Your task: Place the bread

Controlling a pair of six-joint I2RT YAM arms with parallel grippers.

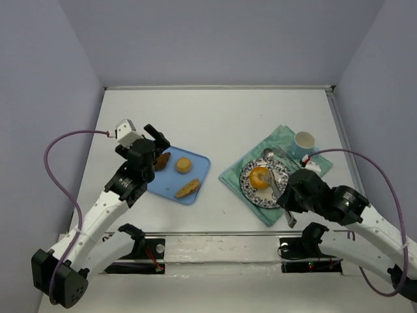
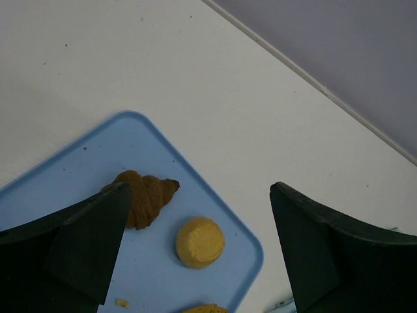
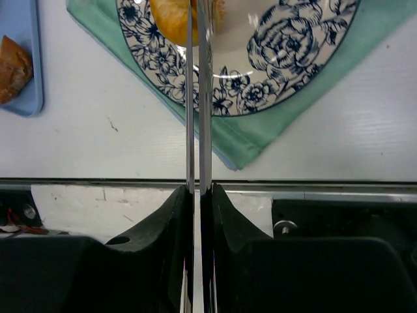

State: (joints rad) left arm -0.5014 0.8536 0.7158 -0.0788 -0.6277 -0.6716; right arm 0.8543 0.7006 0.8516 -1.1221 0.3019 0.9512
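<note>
- Right end effector (image 3: 199, 192) has its fingers pressed together on a thin metal utensil (image 3: 193, 98). The utensil's two strips run forward side by side, almost touching, and cross the near rim of the floral plate (image 3: 273, 72).
- The bread (image 3: 171, 18), a golden ring, lies on the plate near its middle, straight ahead of that end effector at the far end of the strips. Whether the strips pinch it cannot be told.
- The plate sits on a green cloth (image 3: 260, 134) spread on the counter (image 1: 215, 117). A cup (image 1: 304, 140) stands beyond the plate on the cloth's far corner.
- Left end effector (image 2: 199, 195) hangs well to the left of the plate with its fingers wide apart, holding nothing. It is over the far left part of a blue tray (image 2: 78, 163).
- The tray lies left of the plate, apart from the cloth. It carries a brown croissant (image 2: 146, 197), a small round bun (image 2: 200, 242) and a toasted slice (image 1: 187, 188).
</note>
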